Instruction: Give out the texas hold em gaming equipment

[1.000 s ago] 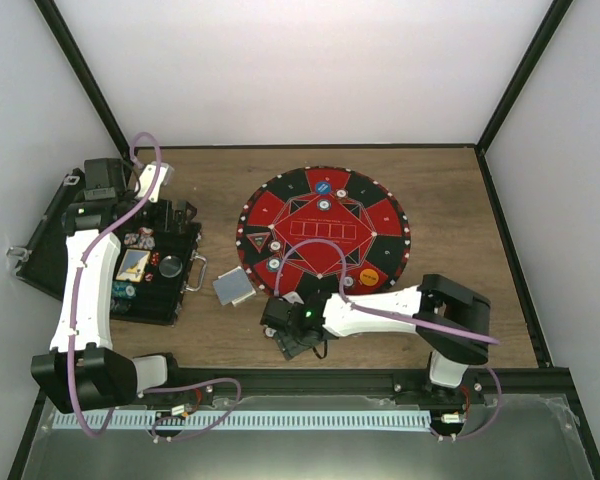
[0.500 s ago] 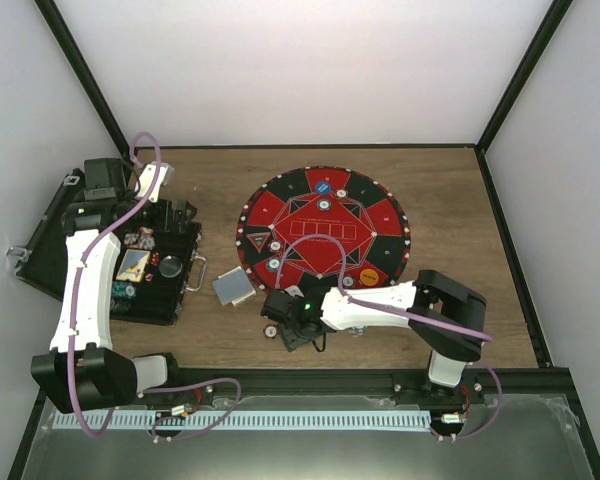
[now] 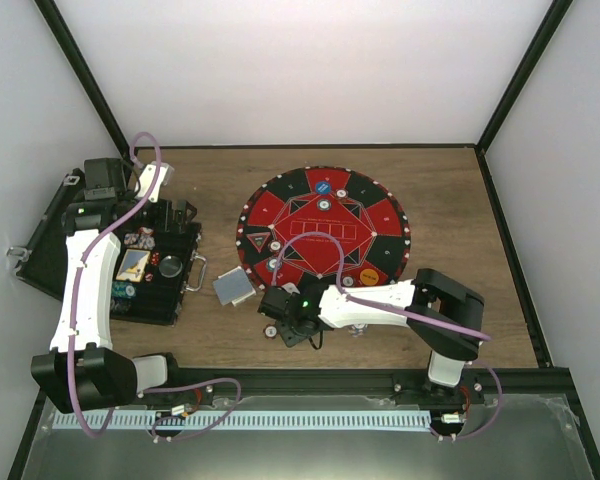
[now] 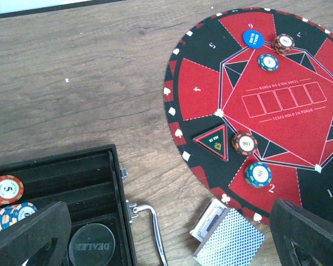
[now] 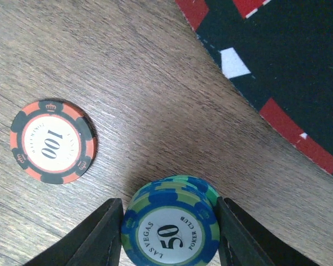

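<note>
**Right pincer edges up toward the mat with the 50s in its grip**

Over the last second, in the overhead view, my right pincer (image 5: 167,220) has crept up to the lower-left rim of the round mat (image 3: 325,232). It is closed snugly on the blue-green 50 chip stack (image 5: 170,228), bottom centre of my wrist view. The orange 100 chip (image 5: 53,142) lies loose on the tabletop (image 5: 127,72), middle left. I judge the delivery is under way. My left pincer (image 4: 166,238) gapes, empty.

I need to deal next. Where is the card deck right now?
In the top view the card deck lies on bare wood, between the black case and the round mat, near the right hand.
</note>
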`<control>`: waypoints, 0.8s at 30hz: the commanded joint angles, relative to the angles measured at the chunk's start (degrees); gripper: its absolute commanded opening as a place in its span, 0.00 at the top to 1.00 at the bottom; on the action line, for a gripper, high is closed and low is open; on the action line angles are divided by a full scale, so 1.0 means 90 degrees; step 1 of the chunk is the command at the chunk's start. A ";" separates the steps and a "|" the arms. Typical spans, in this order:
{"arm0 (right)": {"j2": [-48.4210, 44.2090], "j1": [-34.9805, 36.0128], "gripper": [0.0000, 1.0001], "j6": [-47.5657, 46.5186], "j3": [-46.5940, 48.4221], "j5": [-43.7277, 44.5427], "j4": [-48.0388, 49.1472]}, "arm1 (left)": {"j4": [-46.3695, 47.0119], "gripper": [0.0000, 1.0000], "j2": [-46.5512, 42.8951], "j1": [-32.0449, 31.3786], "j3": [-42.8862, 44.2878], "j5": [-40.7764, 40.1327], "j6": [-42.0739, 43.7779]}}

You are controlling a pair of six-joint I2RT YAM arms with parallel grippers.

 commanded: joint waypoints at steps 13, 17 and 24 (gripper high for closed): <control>0.0169 -0.0067 0.53 -0.0107 0.0229 0.0190 -0.0086 | 0.0030 0.00 -0.0045 0.0043 0.0134 0.0038 -0.0068; 0.0151 -0.0066 0.53 -0.0110 0.0212 0.0160 -0.0072 | 0.0037 0.00 -0.0054 0.0042 0.0134 0.0029 -0.0059; 0.0065 -0.0081 0.69 -0.0081 0.0208 0.0235 -0.0110 | 0.0049 0.00 -0.0040 0.0051 0.0143 0.0023 -0.0067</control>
